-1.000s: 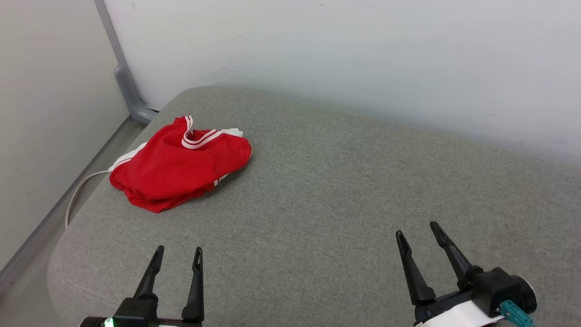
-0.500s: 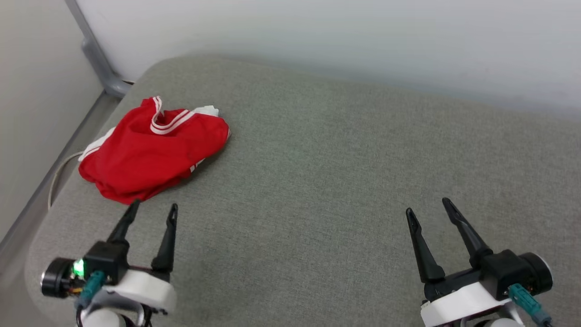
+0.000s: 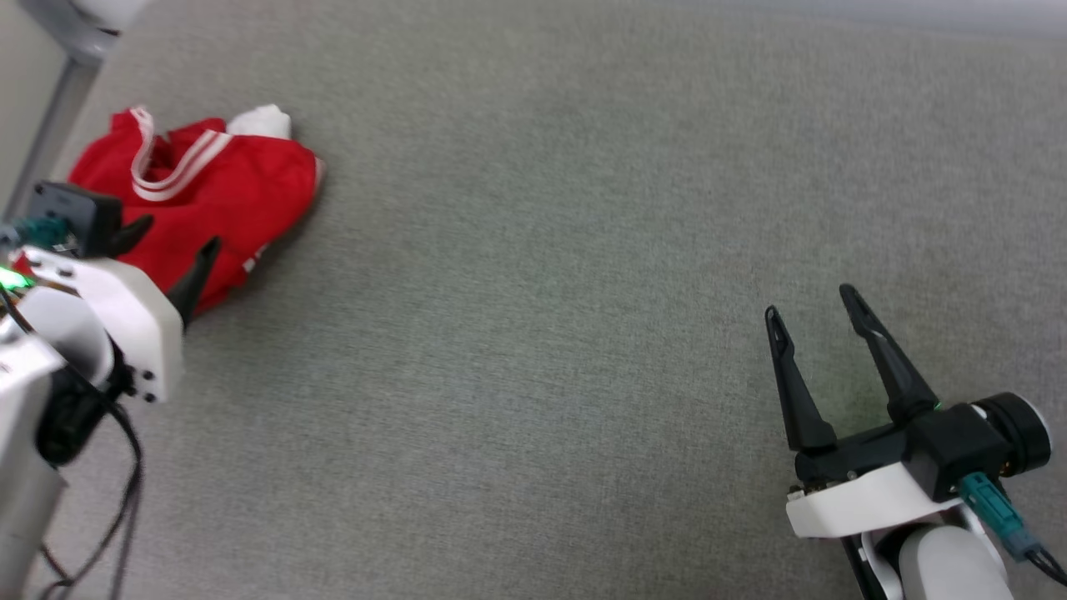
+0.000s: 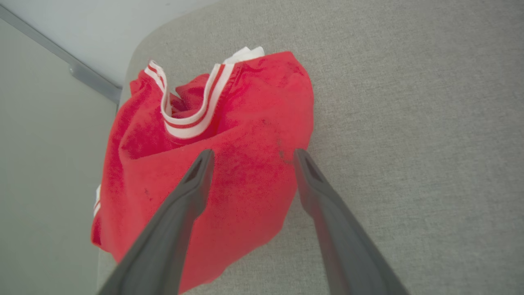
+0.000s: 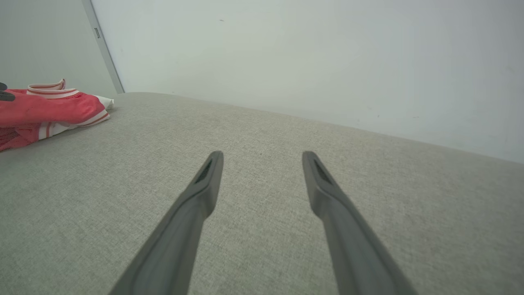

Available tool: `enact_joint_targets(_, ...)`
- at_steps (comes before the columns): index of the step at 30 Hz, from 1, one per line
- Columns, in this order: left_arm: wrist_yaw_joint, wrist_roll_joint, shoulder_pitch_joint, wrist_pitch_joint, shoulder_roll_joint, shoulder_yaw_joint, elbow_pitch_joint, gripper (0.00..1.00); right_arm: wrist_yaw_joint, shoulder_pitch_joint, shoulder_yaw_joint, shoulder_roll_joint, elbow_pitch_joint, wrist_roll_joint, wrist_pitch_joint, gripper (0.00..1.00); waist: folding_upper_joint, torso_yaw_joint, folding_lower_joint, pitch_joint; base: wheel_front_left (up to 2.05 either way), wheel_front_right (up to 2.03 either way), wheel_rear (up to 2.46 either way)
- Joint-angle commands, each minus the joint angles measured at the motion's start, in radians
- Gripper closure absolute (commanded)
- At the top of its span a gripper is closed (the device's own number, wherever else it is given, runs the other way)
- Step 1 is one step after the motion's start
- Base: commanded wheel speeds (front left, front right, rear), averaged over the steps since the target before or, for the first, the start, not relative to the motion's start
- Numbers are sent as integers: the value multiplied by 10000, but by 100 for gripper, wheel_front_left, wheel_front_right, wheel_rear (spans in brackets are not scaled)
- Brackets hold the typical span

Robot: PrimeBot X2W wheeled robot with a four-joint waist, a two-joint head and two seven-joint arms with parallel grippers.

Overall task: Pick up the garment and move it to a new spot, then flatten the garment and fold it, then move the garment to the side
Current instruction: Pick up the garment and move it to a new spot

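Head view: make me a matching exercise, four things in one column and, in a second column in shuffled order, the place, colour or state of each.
Column one
1. garment
2. left gripper
3. right gripper
4. striped collar

Column two
A. open, above bare grey upholstery, lower right
B. red and white bands
C. crumpled heap, upper left
D. open, tips at the garment

Pairs: 1-C, 2-D, 3-A, 4-B
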Motion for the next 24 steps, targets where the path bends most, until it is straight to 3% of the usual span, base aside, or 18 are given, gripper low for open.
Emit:
enact_joint_targets(1,13,-233,-169,210,159,-157,38,0,-7,-163,-12,8,-78,-19,-21,0,0,-316,-2,505,0,0,0)
enact_joint_targets(5,13,-1637,-889,1458,959,-935,252,0,-7,-377,-15,10,-181,-79,-21,0,0,-496,-2,979,0,0,0)
enact_joint_targets(9,13,-2451,-1396,2060,1451,-1547,631,0,-7,-520,30,8,-221,-126,-21,0,0,-644,-2,1336,0,0,0)
enact_joint_targets(17,14,-3095,-1779,1960,1478,-2351,2087,0,-7,-528,22,8,-280,-167,-21,0,0,-773,-2,1570,0,0,0)
enact_joint_targets(18,14,-3190,-1767,1892,1431,-2465,2210,42,-7,-517,9,8,-273,-170,-21,0,0,-771,-2,1559,0,0,0)
enact_joint_targets(19,13,-3295,-1777,1806,1394,-2581,2279,100,-7,-506,-7,8,-260,-172,-21,0,0,-761,-2,1540,0,0,0)
enact_joint_targets(24,12,-3450,-2022,701,1435,-2889,2615,100,-7,-385,-59,8,-174,-269,-21,0,0,-613,-2,1286,0,0,0)
